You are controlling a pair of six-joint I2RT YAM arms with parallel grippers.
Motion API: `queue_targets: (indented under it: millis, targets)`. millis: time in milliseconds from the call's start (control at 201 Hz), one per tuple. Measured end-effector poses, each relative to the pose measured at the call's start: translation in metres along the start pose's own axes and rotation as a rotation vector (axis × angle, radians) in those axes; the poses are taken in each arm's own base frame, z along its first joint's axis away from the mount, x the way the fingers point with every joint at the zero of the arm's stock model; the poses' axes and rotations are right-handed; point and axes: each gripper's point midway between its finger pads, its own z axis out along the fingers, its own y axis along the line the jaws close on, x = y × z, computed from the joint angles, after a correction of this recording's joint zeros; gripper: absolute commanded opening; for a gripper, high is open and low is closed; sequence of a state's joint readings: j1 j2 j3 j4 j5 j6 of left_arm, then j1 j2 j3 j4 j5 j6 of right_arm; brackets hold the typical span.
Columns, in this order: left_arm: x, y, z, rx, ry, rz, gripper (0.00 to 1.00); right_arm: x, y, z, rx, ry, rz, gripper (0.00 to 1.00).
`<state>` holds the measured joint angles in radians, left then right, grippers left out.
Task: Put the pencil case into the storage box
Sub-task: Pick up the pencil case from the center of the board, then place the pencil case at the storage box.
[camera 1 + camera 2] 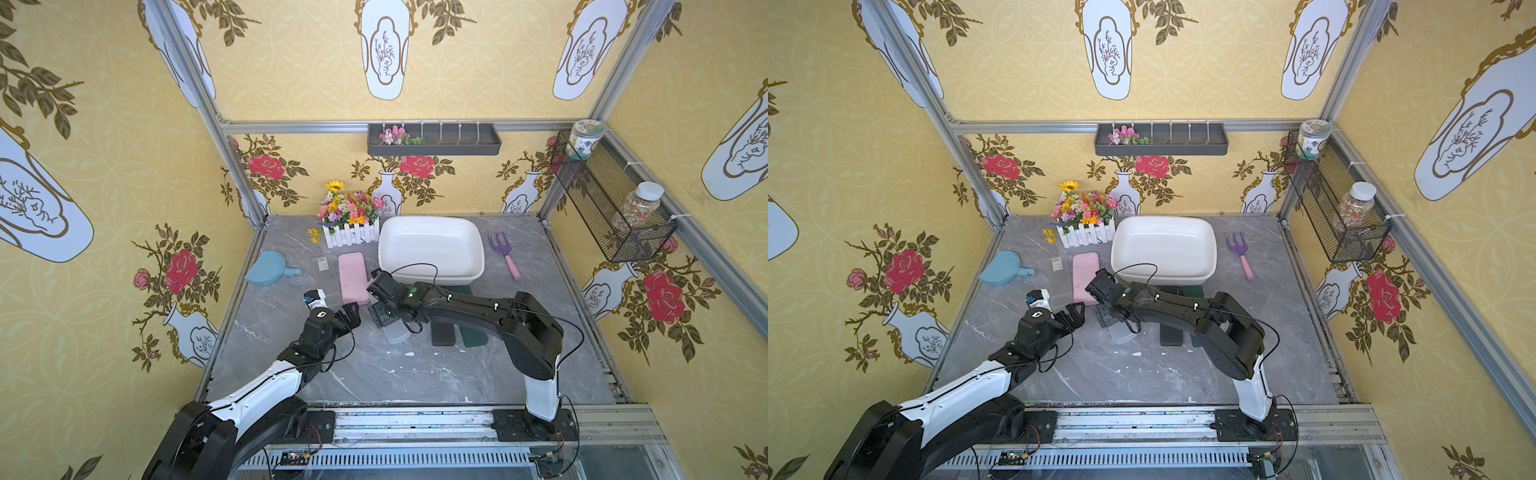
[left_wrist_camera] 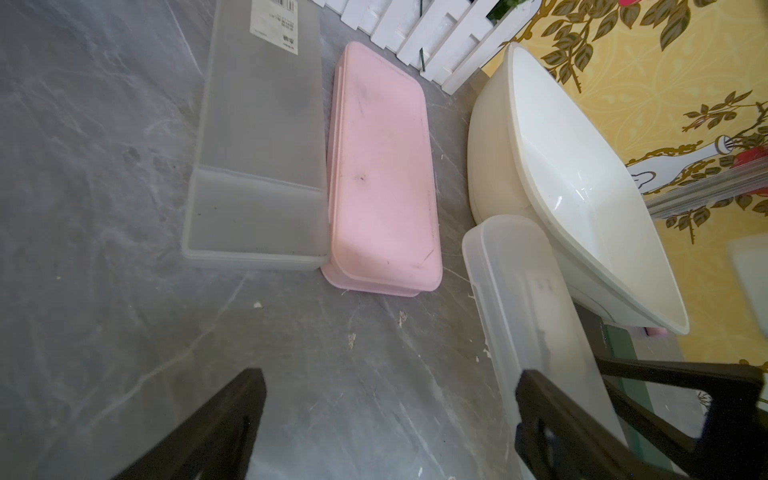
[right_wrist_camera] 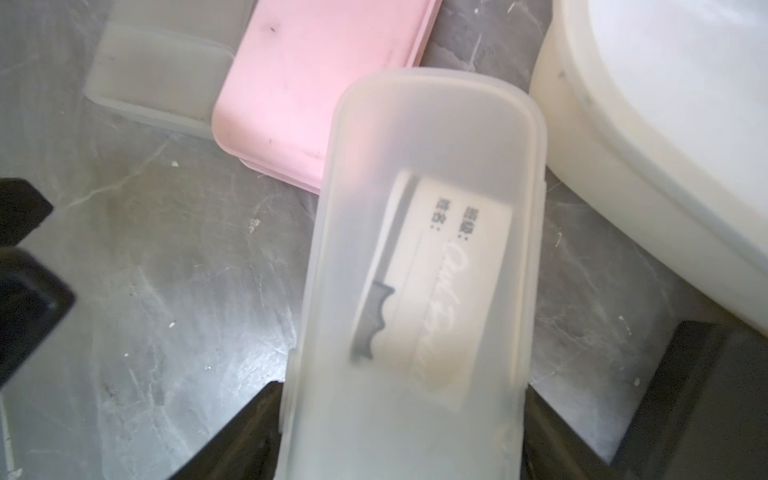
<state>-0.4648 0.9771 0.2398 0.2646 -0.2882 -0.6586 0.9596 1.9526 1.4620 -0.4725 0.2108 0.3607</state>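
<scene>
1. Lower left of centre in a top view, the left gripper (image 1: 350, 312) stands with its jaws spread wide and holds nothing.
2. Above it, a long clear case (image 1: 322, 270) and a pink case (image 1: 353, 277) lie side by side on the grey table, long axes running up the frame.
3. At centre, the right gripper (image 3: 403, 424) is closed across the width of a frosted pencil case (image 3: 428, 249). In the right wrist view the case's long axis runs from lower centre to upper centre, away from the jaws.
4. The white storage box (image 1: 432, 245) sits empty at upper right of that gripper. In the right wrist view its wall is just beside the case's far end, at the upper right. The right arm looks the nearer one to the box.
5. Hard to see: the lower frame edge cuts off the jaw contact. In both top views the arm hides most of the held case and partly covers some dark flat cases (image 1: 442, 334). The held case is clear of the table.
</scene>
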Motion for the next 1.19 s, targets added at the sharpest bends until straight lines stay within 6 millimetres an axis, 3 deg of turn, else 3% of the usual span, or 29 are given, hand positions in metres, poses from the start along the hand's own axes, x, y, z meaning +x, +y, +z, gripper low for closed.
queue_targets:
  millis: [154,458,697,832,1026,1195]
  targets:
    - [-0.002,0.0,-0.001,-0.006,-0.004,0.001,1.0,-0.022,-0.018,-0.01,0.004,-0.031,0.023,0.79]
    - [-0.008,0.01,0.002,-0.046,-0.01,-0.014,1.0,-0.078,-0.083,-0.025,0.007,-0.115,0.116,0.79]
    - [-0.006,0.015,0.008,-0.068,0.008,-0.013,1.0,-0.108,-0.14,-0.021,0.023,-0.152,0.185,0.79]
    - [-0.008,0.012,0.012,-0.062,0.008,-0.012,1.0,-0.121,-0.162,-0.015,0.022,-0.162,0.216,0.79]
    - [-0.008,0.012,0.016,-0.063,0.018,-0.004,1.0,-0.139,-0.177,0.003,0.007,-0.174,0.243,0.79]
    - [-0.008,0.013,0.018,-0.065,0.025,-0.004,1.0,-0.14,-0.178,0.023,0.0,-0.157,0.247,0.79]
